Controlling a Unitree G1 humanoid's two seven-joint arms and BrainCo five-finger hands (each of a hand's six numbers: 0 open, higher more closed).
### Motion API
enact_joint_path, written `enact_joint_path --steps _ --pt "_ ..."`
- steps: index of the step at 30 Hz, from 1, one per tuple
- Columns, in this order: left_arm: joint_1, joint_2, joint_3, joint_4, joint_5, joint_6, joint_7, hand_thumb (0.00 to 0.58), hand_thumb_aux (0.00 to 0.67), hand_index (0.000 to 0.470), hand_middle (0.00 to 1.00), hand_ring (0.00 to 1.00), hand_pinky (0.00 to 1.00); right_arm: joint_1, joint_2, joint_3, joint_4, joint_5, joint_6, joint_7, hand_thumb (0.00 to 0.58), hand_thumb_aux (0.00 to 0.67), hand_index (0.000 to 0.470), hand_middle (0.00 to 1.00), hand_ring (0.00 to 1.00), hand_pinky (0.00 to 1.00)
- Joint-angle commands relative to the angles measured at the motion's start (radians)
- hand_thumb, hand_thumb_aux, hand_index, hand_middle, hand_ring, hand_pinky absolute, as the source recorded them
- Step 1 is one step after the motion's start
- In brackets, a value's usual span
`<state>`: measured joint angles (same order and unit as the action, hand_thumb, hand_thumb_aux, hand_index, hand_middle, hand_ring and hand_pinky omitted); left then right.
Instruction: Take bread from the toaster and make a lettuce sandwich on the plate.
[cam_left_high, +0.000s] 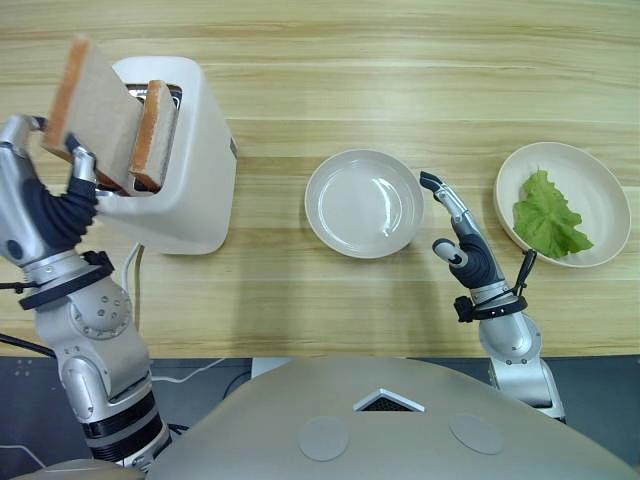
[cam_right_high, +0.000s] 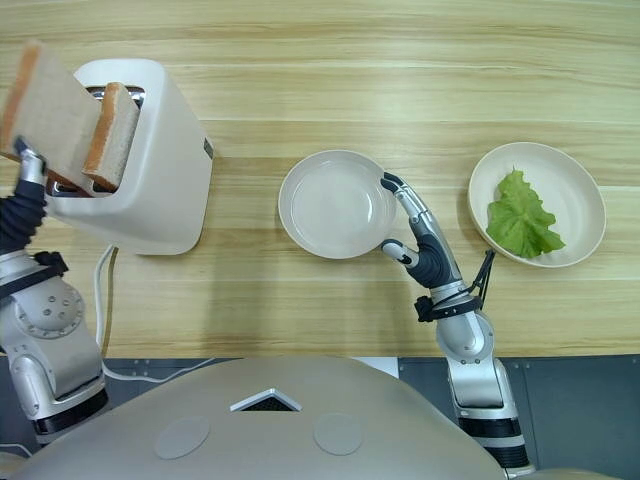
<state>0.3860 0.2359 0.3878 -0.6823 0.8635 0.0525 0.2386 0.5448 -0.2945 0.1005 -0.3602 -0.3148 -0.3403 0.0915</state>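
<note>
One bread slice (cam_left_high: 95, 100) between left fingers (cam_left_high: 82, 160)

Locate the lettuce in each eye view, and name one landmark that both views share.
Left eye view: lettuce at far right, mid-height, lying in the bowl.
Right eye view: lettuce at right, mid-height, in the same bowl, further from the picture's edge.
Shared landmark: the plate at centre, with the right hand between it and the bowl.
</note>
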Motion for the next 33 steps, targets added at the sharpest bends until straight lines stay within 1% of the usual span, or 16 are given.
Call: enact_joint_path --steps 1,6,9,11,13,16,19,22,25,27,28,31,33 --pt "-0.035 0.002 0.037 -0.058 -0.054 -0.025 0.017 0.58 0.67 0.47 1.0 1.0 1.0 -0.005 0.003 -0.002 0.003 0.002 0.0 0.002 0.0 0.0 0.0 0.0 0.0 0.0" --pt "-0.067 -0.021 0.093 -0.084 -0.147 -0.069 0.072 0.58 0.67 0.47 1.0 1.0 1.0 -0.008 0.004 0.001 0.005 0.002 -0.002 0.001 0.0 0.0 0.0 0.0 0.0 0.0" --pt "-0.101 -0.03 0.144 -0.146 -0.218 -0.086 0.091 0.58 0.67 0.47 1.0 1.0 1.0 -0.015 0.006 -0.003 0.003 0.001 -0.011 -0.005 0.0 0.0 0.0 0.0 0.0 0.0" --pt "-0.122 -0.044 0.147 -0.2 -0.272 -0.093 0.082 0.58 0.67 0.47 1.0 1.0 1.0 -0.023 0.009 -0.011 -0.007 0.007 -0.017 -0.01 0.0 0.0 0.0 0.0 0.0 0.0" --pt "-0.142 -0.07 0.111 -0.262 -0.326 -0.082 0.052 0.58 0.67 0.47 1.0 1.0 1.0 -0.033 0.014 -0.022 -0.03 0.016 -0.02 -0.014 0.0 0.0 0.0 0.0 0.0 0.0" --pt "-0.178 -0.131 -0.022 -0.349 -0.397 -0.046 -0.018 0.58 0.67 0.47 1.0 1.0 1.0 -0.058 0.02 -0.047 -0.056 0.035 -0.016 -0.018 0.0 0.0 0.0 0.0 0.0 0.0" --pt "-0.183 -0.22 -0.242 -0.364 -0.442 -0.018 -0.083 0.58 0.67 0.47 1.0 1.0 1.0 -0.103 0.024 -0.102 -0.09 0.09 0.034 -0.015 0.0 0.0 0.0 0.0 0.0 0.0" --pt "-0.124 -0.293 -0.492 -0.333 -0.494 0.057 -0.133 0.58 0.67 0.47 1.0 1.0 1.0 -0.162 0.006 -0.164 -0.118 0.132 0.112 0.004 0.0 0.0 0.0 0.0 0.0 0.0" --pt "-0.065 -0.342 -0.678 -0.199 -0.551 0.089 -0.141 0.58 0.67 0.47 1.0 1.0 1.0 -0.251 -0.068 -0.274 -0.094 0.137 0.225 0.032 0.0 0.0 0.0 0.0 0.0 0.0" --pt "-0.054 -0.35 -0.757 -0.095 -0.577 0.082 -0.131 0.58 0.67 0.47 1.0 1.0 1.0 -0.296 -0.133 -0.346 -0.03 0.113 0.269 0.038 0.0 0.0 0.0 0.0 0.0 0.0" --pt "-0.059 -0.349 -0.79 -0.04 -0.577 0.065 -0.121 0.58 0.67 0.47 1.0 1.0 1.0 -0.312 -0.165 -0.376 0.017 0.095 0.274 0.033 0.0 0.0 0.0 0.0 0.0 0.0" --pt "-0.09 -0.356 -0.855 0.179 -0.592 -0.022 -0.086 0.58 0.67 0.47 1.0 1.0 1.0 -0.342 -0.264 -0.425 0.206 0.021 0.229 -0.006 0.0 0.0 0.0 0.0 0.0 0.0" --pt "-0.139 -0.336 -0.878 0.372 -0.548 -0.114 -0.046 0.58 0.67 0.47 1.0 1.0 1.0 -0.348 -0.341 -0.413 0.356 -0.086 0.16 -0.083 0.0 0.0 0.0 0.0 0.0 0.0"
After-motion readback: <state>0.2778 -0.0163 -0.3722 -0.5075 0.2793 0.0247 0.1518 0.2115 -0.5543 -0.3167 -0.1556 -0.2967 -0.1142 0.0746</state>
